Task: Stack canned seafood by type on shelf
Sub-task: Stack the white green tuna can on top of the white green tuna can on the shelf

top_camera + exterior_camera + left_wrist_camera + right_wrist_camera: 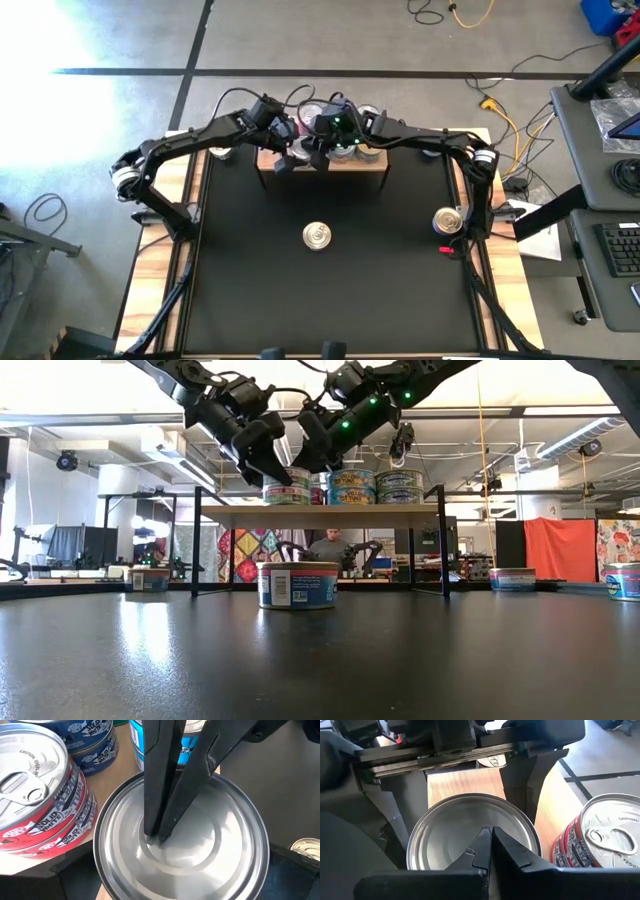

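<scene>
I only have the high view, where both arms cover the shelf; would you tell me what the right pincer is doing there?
Observer: The right pincer is shut, with its tips down on the middle of a silver-topped tin that stands on the shelf.
Operator: Thank you. And the left one?
Observer: The left pincer is shut too, with its tips down on the middle of that same tin.
Operator: What stands next to the tin?
Observer: A red-labelled tuna tin stands close beside it on the shelf.
</scene>
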Motion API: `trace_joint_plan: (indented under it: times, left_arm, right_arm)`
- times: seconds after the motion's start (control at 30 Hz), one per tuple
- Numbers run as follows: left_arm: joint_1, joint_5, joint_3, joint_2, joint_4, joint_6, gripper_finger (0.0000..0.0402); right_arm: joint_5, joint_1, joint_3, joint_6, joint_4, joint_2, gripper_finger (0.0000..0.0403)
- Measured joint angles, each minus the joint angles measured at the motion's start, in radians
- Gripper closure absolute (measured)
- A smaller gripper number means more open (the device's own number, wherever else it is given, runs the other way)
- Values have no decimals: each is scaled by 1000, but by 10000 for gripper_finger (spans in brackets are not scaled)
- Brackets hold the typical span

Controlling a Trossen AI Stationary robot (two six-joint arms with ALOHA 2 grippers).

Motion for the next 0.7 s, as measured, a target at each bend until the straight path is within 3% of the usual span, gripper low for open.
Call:
trace_joint_plan:
  times: [0.3,0.4,0.7]
  left_arm:
    - [-3,-35,1,0,-8,-71,25]
    - [-3,-35,1,0,-7,-139,21]
    - [-6,-84,0,0,-3,-143,7]
  right_arm:
    - [-3,1,1,-1,-17,5,390]
    - [-1,1,-1,4,-15,5,390]
    - [-4,2,-2,63,-17,5,390]
